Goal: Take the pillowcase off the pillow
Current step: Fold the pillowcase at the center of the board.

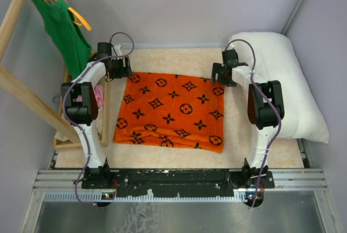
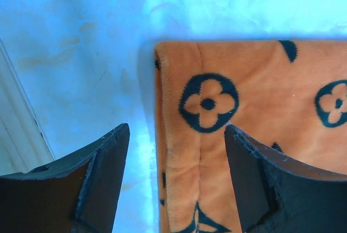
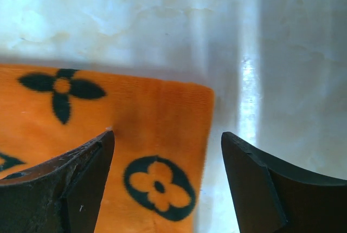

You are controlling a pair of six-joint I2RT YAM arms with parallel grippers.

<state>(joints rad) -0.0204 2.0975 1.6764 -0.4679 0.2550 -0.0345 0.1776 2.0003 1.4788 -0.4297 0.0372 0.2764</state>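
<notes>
Pillowcase [image 1: 171, 111] lies flat, pillow [image 1: 295, 89] apart, but not finished yet. Left pincer [image 2: 176, 130], right pincer [image 3: 168, 134] hover released over corners; next, grip them.

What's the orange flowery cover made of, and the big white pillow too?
The orange pillowcase looks like soft, fuzzy plush fabric, maybe fleece or velour: close up its surface is nappy and matte. The white pillow looks like smooth cloth over soft stuffing: it's puffy and creased, but the filling is hidden.
</notes>
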